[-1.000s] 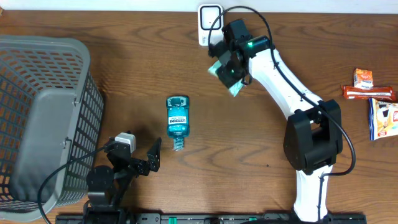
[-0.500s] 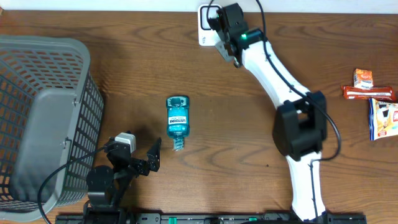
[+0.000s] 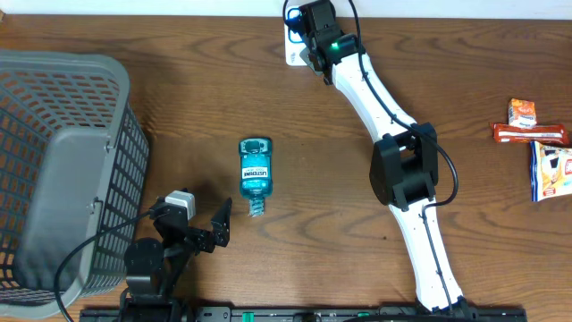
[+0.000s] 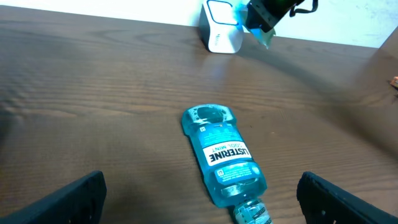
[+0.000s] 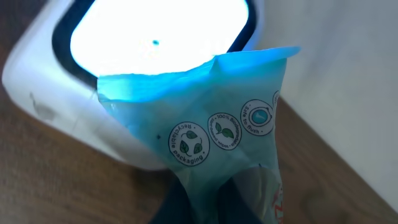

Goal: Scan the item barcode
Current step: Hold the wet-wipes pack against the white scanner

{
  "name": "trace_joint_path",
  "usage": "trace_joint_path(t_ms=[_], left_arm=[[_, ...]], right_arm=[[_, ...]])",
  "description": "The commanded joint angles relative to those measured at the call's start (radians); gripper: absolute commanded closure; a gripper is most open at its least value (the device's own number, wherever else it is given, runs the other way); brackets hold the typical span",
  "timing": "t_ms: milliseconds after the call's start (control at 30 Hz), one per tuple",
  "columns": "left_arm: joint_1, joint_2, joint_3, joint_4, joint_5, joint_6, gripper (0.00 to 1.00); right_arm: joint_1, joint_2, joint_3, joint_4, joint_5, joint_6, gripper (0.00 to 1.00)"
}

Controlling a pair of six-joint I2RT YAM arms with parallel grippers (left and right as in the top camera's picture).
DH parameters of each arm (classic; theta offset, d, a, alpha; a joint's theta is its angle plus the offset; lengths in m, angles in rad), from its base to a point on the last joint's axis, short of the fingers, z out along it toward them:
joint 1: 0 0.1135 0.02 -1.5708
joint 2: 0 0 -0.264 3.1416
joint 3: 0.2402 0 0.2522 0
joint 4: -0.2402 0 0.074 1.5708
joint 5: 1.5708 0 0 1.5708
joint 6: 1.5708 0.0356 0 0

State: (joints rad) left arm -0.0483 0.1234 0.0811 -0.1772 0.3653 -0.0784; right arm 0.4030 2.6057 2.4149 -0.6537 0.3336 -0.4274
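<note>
At nine o'clock on the table (image 3: 179, 98): grey mesh basket (image 3: 63, 170), hard against the left edge. Down toward seven o'clock: left end effector (image 3: 202, 215), released, spread wide and grasping nothing, aimed toward the bottle. Just past it, near the centre of the table: blue Listerine mouthwash bottle (image 3: 255, 170), flat on its side, cap end toward six o'clock, base toward twelve, label up. Framed between the two dark fingers (image 4: 56, 199) in the left wrist view, touching neither. Up at twelve o'clock, at the far edge: white scanner (image 4: 219, 28), window lit bright (blown out to plain white in the right wrist view). Right at that window: teal pouch (image 5: 217, 149), the item of the task, upright, top edge overlapping the glowing face, recycling and packaging marks readable on its side, barcode not visible from any camera. Clenched on the pouch's lower end: right end effector (image 3: 308, 31), arm stretched long from five o'clock up to twelve. Pouch touching the scanner or just clear of it: cannot tell. Far out at three o'clock, well apart from everything else: small cluster of snack packets (image 3: 536, 148), orange, red and white.
</note>
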Motion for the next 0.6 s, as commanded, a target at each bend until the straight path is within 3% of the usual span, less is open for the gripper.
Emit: trace_joint_path(t_ms=[0, 333, 567], left_arm=[[0.003, 0.000, -0.014, -0.027, 0.012, 0.002, 0.02], [0.003, 0.000, -0.014, -0.027, 0.012, 0.002, 0.02], [0.003, 0.000, -0.014, -0.027, 0.012, 0.002, 0.02]], right_arm=[[-0.004, -0.002, 0.039, 0.017, 0.010, -0.007, 0.99], [-0.015, -0.042, 0.039, -0.101, 0.035, 0.103, 0.99], [-0.116, -0.157, 0.039, -0.255, 0.030, 0.218, 0.99]])
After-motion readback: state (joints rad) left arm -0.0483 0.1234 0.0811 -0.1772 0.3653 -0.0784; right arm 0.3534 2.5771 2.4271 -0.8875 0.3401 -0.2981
